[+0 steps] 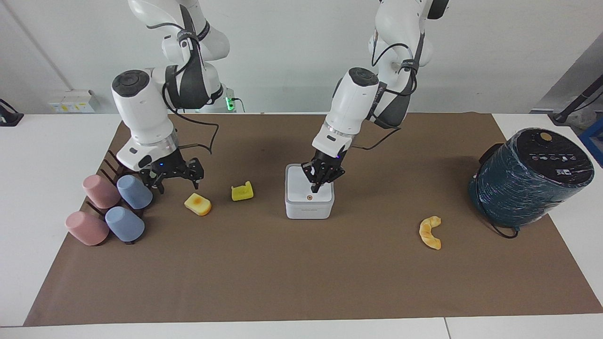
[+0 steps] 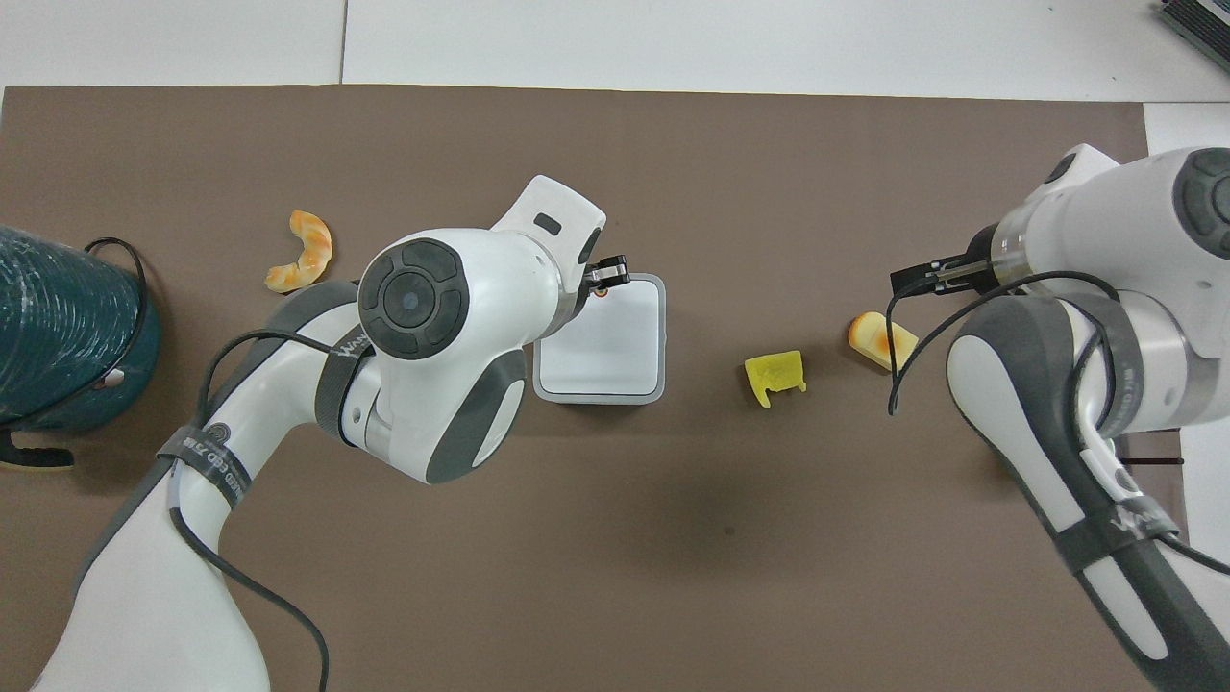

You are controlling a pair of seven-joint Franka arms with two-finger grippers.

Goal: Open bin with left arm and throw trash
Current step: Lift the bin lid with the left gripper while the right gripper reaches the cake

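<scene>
- I am working on the opening step: my left gripper (image 1: 316, 184), fingers drawn close together with nothing between them, is pointing down at the flat lid of the small white square plastic bin (image 1: 309, 205), right over the tiny orange dot (image 1: 310, 197) near the lid's edge farthest from me.
- The lid is lying flat and closed, so I judge nothing is opened yet; whether my fingertip is touching the dot I cannot tell.
- The bin is sitting mid-table on the brown mat (image 1: 292, 278).
- Next, I judge, a short straight press on the dot, then a clear lift so the hinged lid can swing.
- My right gripper (image 1: 173, 179), fingers spread and empty, is hanging well above the table just beside the yellow toast-like slice with the orange-brown patch (image 1: 198, 204), toward the pastel cups (image 1: 120, 207).
- The bright yellow notched block (image 1: 242, 192) is lying between that slice and the bin, apart from both.
- The golden curved croissant (image 1: 430, 232) is lying toward my left arm's end, between the bin and the dark teal cylinder (image 1: 527, 179), with open mat all around.
- The cups and their rack are crowding my right gripper's outer side.
</scene>
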